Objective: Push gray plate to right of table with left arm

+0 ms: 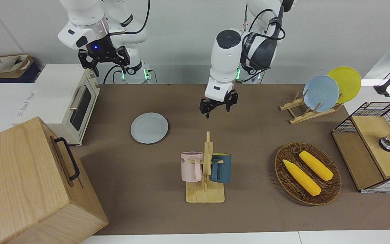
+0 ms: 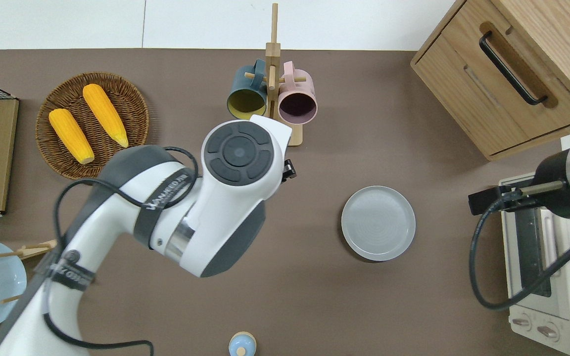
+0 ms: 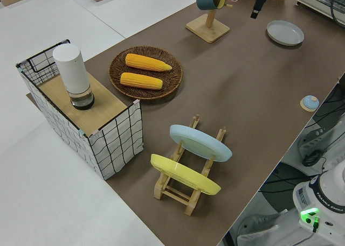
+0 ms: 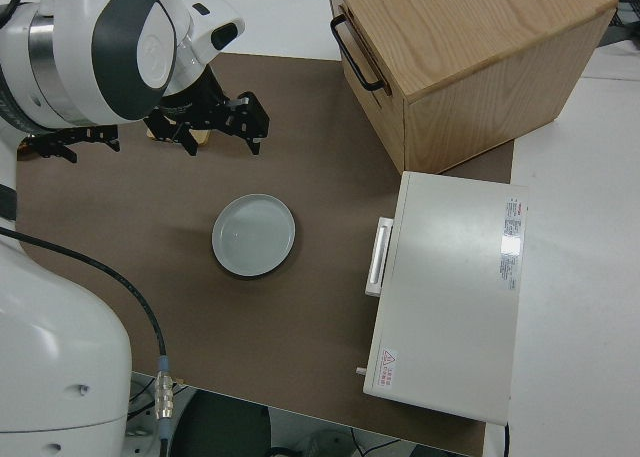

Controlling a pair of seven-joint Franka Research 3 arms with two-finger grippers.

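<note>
The gray plate [image 1: 149,128] lies flat on the brown table [image 1: 256,135], toward the right arm's end, beside the toaster oven; it also shows in the overhead view [image 2: 378,223], the left side view [image 3: 284,32] and the right side view [image 4: 254,235]. My left gripper [image 1: 218,107] is open and empty, up in the air and well apart from the plate. In the overhead view it is mostly hidden under its own wrist [image 2: 239,153], over bare table near the mug rack's base. The right arm is parked, its gripper [image 1: 103,61] open.
A wooden mug rack [image 1: 206,173] holds a pink and a dark blue mug. A wicker basket [image 1: 307,173] holds two corn cobs. A plate rack [image 1: 311,108] holds a sky-blue and a yellow plate. A toaster oven [image 1: 66,101] and a wooden cabinet [image 1: 29,183] stand at the right arm's end.
</note>
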